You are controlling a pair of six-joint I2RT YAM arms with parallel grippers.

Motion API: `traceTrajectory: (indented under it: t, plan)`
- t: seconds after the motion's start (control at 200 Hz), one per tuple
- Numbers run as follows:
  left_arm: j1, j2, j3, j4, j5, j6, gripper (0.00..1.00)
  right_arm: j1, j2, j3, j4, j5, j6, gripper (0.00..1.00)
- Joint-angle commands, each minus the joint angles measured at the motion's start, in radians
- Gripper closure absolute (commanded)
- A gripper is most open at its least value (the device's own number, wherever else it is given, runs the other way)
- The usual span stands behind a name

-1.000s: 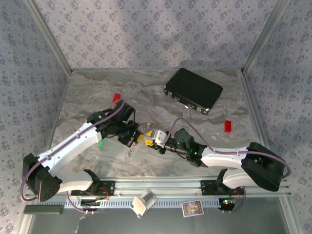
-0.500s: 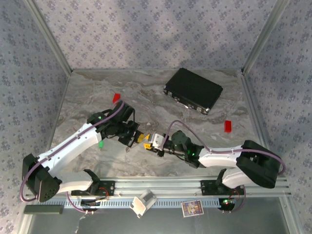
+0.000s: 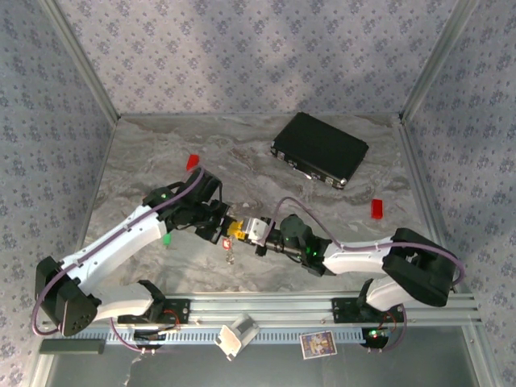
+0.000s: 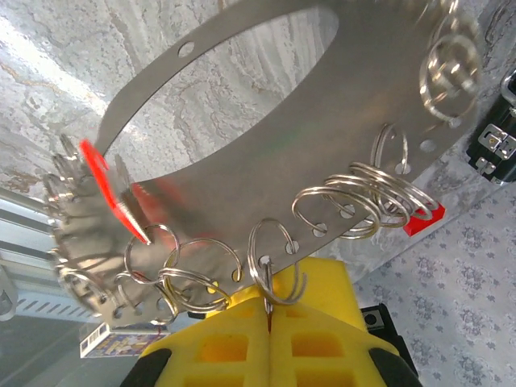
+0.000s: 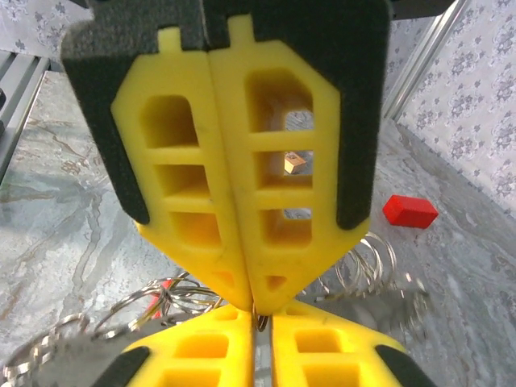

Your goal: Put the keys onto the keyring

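— What has changed at the right gripper?
— It has slid in from the right until its tips meet the left gripper nose to nose. Its fingers, spread a moment ago, are now pressed together, with a sliver of metal at the seam
— And the left?
— Clamped on a split ring of the keyring, a flat metal hoop held above the table. A red key seems to hang at its edge
— Meaning?
— Likely a handover: the right grips the keyring so the left can let go. The green key lies on the table beside the left arm, not yet threaded
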Motion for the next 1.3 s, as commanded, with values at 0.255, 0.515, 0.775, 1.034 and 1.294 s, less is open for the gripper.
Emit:
traceTrajectory:
  t: [0.255, 0.515, 0.775, 1.034, 1.294]
  plan:
    - [0.002, -0.073, -0.053, 0.072, -0.031, -0.023, 0.70, 0.003, 0.006, 0.027, 0.038, 0.003, 0.024, 1.00]
    - [0.072, -0.176, -0.138, 0.225, -0.272, 0.386, 0.35, -0.004, -0.012, 0.023, -0.071, -0.024, 0.025, 1.00]
    - [0.084, -0.237, -0.175, 0.300, -0.483, 1.192, 0.44, -0.026, -0.051, 0.029, -0.172, -0.071, 0.034, 1.00]
    - [0.085, -0.451, -0.443, 0.595, -0.283, 1.744, 0.56, -0.066, -0.118, 0.028, -0.305, -0.152, 0.019, 1.00]
    - [0.055, -0.508, -0.498, 0.614, 0.007, 2.181, 0.71, -0.103, -0.227, 0.089, -0.591, -0.246, -0.066, 1.00]
